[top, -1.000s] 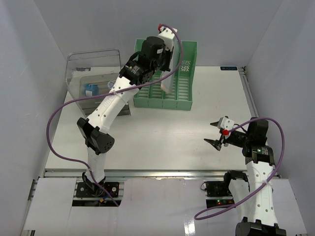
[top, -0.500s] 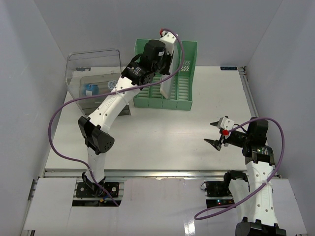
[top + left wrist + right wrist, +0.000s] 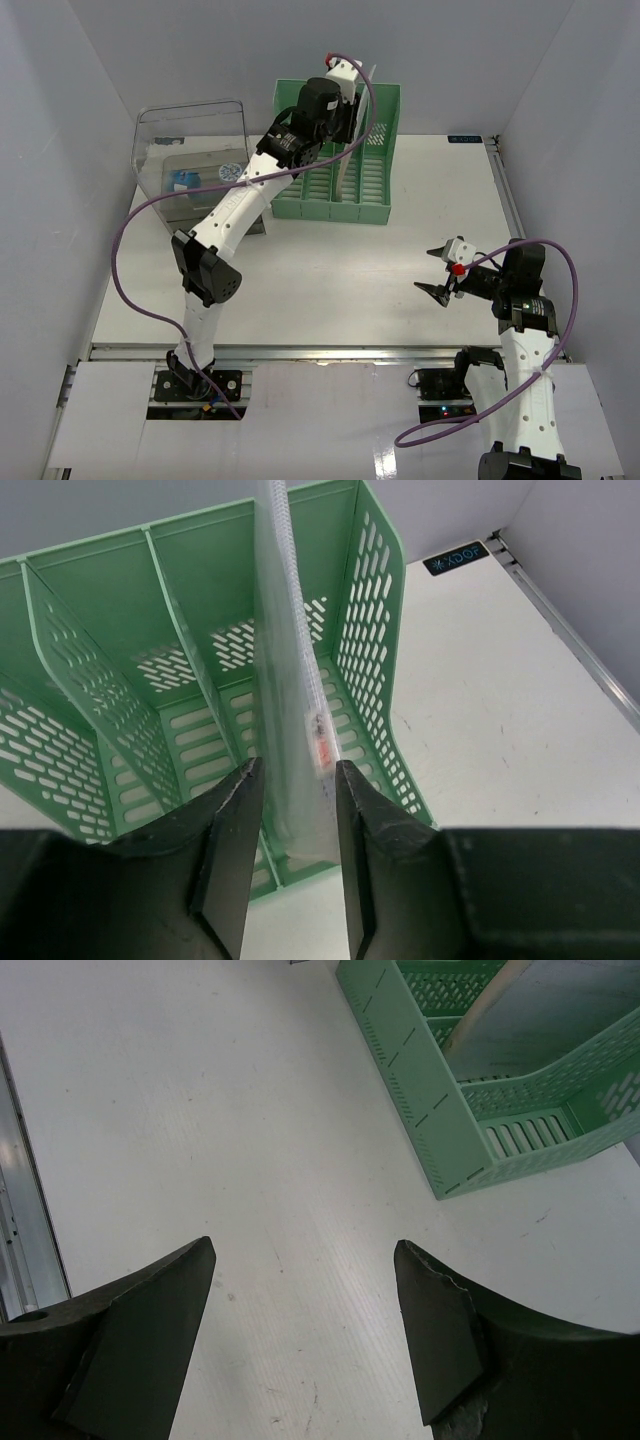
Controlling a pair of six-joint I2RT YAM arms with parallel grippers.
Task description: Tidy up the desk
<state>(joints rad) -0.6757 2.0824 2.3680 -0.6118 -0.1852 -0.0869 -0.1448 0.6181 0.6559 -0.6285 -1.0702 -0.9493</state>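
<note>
The white desk (image 3: 330,270) carries a green slotted file rack (image 3: 375,205) at the back. My left gripper (image 3: 345,110) is above the rack, opening around a clear zip pouch (image 3: 348,165) that stands upright on edge. In the left wrist view my left gripper (image 3: 296,764) is letting go of the pouch (image 3: 290,680), whose lower part reaches down into the rack's (image 3: 375,630) second slot from the right. My right gripper (image 3: 436,272) is open and empty, low over the desk at the right. The right wrist view shows it (image 3: 302,1244) above bare desk (image 3: 200,1110), with the rack (image 3: 420,1090) ahead.
A clear plastic drawer box (image 3: 190,160) stands at the back left with a small blue item (image 3: 184,182) inside. A silver rail (image 3: 505,200) runs along the desk's right edge. A black label (image 3: 465,139) lies at the back right corner.
My left gripper has moved down slightly and begun to let go of the pouch. The right arm has not moved.
</note>
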